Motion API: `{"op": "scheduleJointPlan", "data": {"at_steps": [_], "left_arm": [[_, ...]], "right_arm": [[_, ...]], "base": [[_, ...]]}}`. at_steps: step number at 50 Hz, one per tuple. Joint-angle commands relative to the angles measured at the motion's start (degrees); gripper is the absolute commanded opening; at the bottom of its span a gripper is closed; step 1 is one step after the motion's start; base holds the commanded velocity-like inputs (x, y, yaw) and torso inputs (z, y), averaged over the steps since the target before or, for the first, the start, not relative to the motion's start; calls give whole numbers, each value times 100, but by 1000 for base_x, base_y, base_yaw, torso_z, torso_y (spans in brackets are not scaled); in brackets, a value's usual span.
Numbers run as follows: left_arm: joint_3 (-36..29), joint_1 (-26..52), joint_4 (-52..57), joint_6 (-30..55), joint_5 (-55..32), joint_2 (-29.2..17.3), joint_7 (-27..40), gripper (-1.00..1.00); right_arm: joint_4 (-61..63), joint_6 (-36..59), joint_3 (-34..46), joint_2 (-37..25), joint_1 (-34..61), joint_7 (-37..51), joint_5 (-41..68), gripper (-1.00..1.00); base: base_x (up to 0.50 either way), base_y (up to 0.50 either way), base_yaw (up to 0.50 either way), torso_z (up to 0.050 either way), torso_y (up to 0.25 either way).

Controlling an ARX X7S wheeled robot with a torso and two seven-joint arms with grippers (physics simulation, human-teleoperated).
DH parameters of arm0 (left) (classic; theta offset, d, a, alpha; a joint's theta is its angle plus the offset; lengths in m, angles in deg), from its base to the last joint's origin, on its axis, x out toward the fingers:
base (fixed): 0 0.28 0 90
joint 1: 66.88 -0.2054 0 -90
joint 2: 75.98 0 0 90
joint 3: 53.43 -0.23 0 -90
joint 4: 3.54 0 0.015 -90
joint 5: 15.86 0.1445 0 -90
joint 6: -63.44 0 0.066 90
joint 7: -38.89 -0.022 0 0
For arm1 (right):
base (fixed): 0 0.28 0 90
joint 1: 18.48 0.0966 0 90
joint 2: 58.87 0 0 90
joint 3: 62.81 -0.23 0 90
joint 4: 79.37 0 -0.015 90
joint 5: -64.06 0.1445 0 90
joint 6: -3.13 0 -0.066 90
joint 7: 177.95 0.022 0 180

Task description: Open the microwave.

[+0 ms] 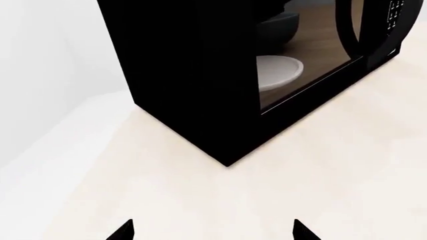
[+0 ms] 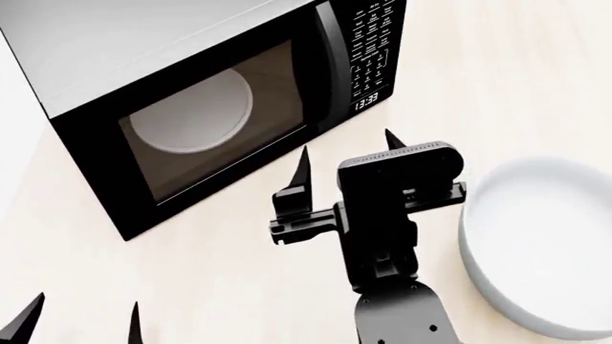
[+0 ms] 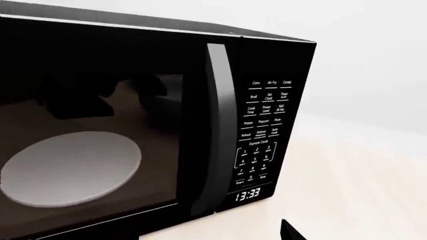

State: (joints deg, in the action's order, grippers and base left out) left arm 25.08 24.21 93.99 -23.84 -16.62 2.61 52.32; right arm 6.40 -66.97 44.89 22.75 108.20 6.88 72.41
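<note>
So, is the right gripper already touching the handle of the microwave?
Apart. In the head view, bare counter shows between the open right gripper fingertips and the microwave front; the handle stands further up, untouched.

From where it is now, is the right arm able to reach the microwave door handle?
Probably yes. The right pincer is open and faces the handle, with only bare counter between them. The white bowl sits off to the side.

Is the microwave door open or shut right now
Shut. The microwave door sits flush with the keypad panel, the handle is untouched, and the right gripper hangs open just in front.
</note>
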Motion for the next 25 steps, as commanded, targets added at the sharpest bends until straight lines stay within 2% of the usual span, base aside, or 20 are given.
{"op": "scheduleJointPlan", "data": {"at_steps": [1, 25], "left_arm": [[-19, -4, -81, -14, -10, -32, 33, 100], [-85, 78, -261, -61, -73, -61, 89, 100]], "right_arm": [[-780, -184, 108, 85, 577, -17, -96, 100], [-2627, -851, 403, 345, 1623, 18, -314, 100]], "base": [[0, 0, 0, 0, 0], [0, 0, 0, 0, 0]]}}
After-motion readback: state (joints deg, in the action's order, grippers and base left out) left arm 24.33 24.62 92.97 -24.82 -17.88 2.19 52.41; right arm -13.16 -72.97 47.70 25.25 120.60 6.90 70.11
